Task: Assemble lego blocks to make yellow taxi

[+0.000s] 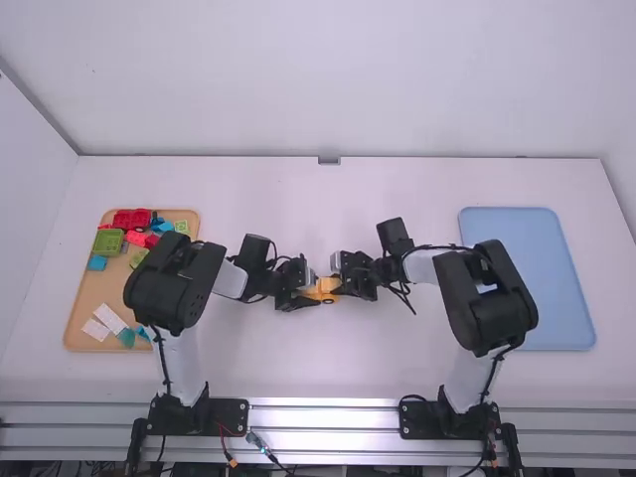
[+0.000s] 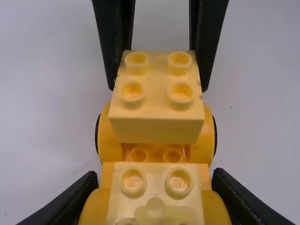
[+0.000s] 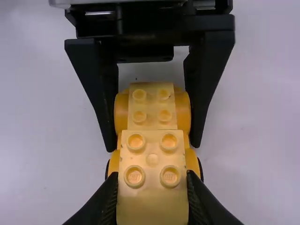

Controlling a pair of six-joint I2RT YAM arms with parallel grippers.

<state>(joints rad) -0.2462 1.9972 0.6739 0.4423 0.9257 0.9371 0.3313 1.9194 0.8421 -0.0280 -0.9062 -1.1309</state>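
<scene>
Inside right pincer [image 1: 338, 284], yellow block [image 3: 152, 201]; inside left pincer [image 1: 314, 295], orange chassis [image 2: 110, 140].

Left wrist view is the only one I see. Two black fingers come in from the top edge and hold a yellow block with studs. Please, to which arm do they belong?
Observer: To the right arm. In the right wrist view, the right gripper has that yellow block between its fingers.
Operator: The other block, near my bottom edge, is cut off. How many studs it has?
Observer: Four, in two rows of two; the right wrist view shows the whole top of this near block.
Operator: And where I find other pieces?
Observer: In the high view, red pieces and green pieces lie on the tan tray, at the table's left side.
</scene>
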